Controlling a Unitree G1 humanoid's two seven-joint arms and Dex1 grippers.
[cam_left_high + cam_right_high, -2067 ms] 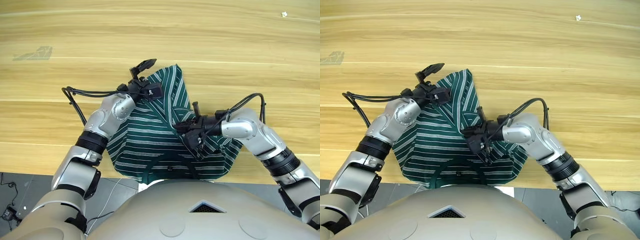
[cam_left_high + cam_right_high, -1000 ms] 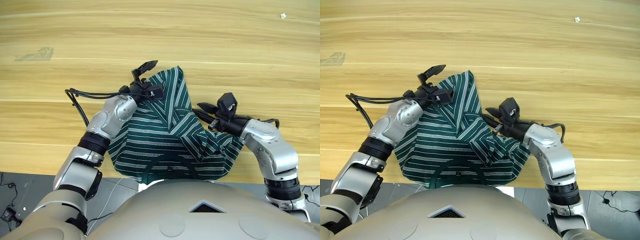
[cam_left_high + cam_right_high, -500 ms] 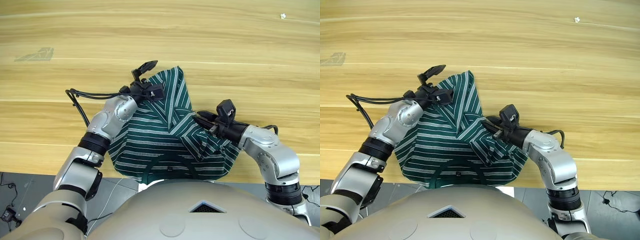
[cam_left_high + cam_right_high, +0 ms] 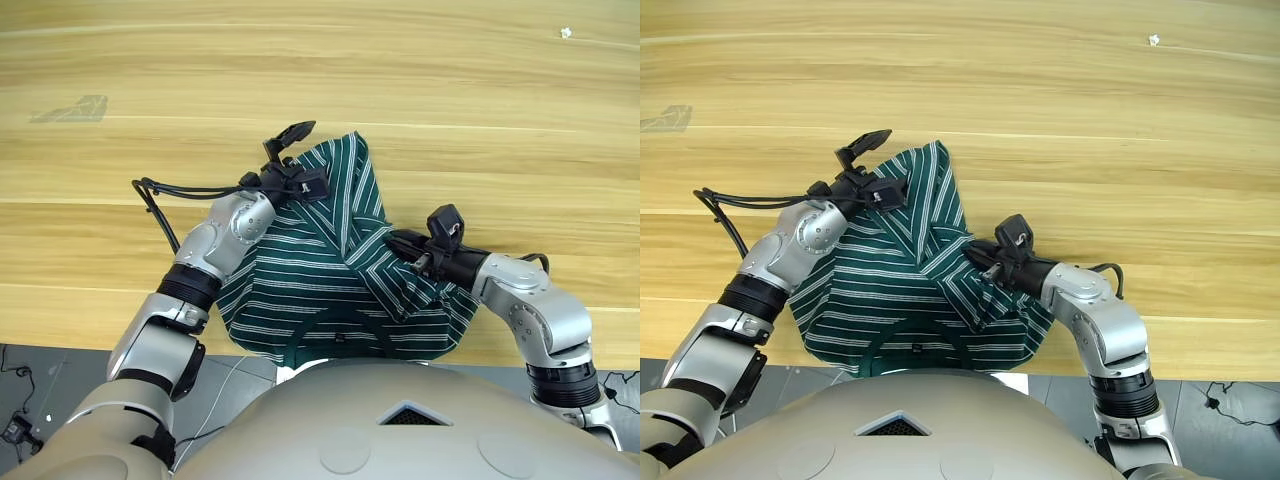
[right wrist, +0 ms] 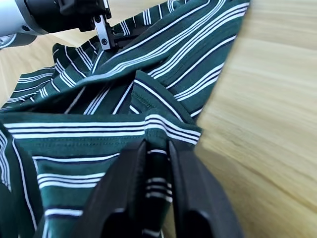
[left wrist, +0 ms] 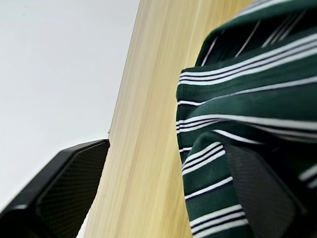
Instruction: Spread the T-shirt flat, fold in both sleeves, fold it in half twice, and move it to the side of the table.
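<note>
Head cam (both eyes, one scene): green white-striped T-shirt [image 4: 320, 280] lies bunched at near edge of wood table [image 4: 450, 100], right in front of robot. Its far corner comes to a point toward table middle.

L gripper [image 4: 290, 150] sits at shirt's far-left corner w/ fingers spread wide. One sticks up & out over bare wood, clear of cloth; the other is down at the fabric edge. Can't tell from here if cloth rests on it.

R gripper [image 4: 398, 241] is low on the table at shirt's right side, tips pushed into a raised fold. Its fingers look nearly together w/ cloth btwn.

Black cable [image 4: 185, 188] loops off L forearm over the table. Small white scrap [image 4: 566, 31] lies far right on the wood, well apart from shirt. Grey mark [image 4: 68, 107] is far left.

L wrist cam: wide gap btwn the two fingers. Outer finger [image 6: 64, 191], black w/ textured pad, is over bare wood and touches no cloth. Inner finger [image 6: 257, 198] is up against the striped fabric, hem folds lying around it. Nothing pinched.

R wrist cam: finger pair [image 5: 126, 193] is almost closed, only a narrow slot btwn. A striped hem fold of the shirt is caught in that slot, a firm pinch. Past the tips the shirt runs in layered folds, w/ L gripper farther off at the fabric's far side. Bare wood is just beside the pinched fold.
</note>
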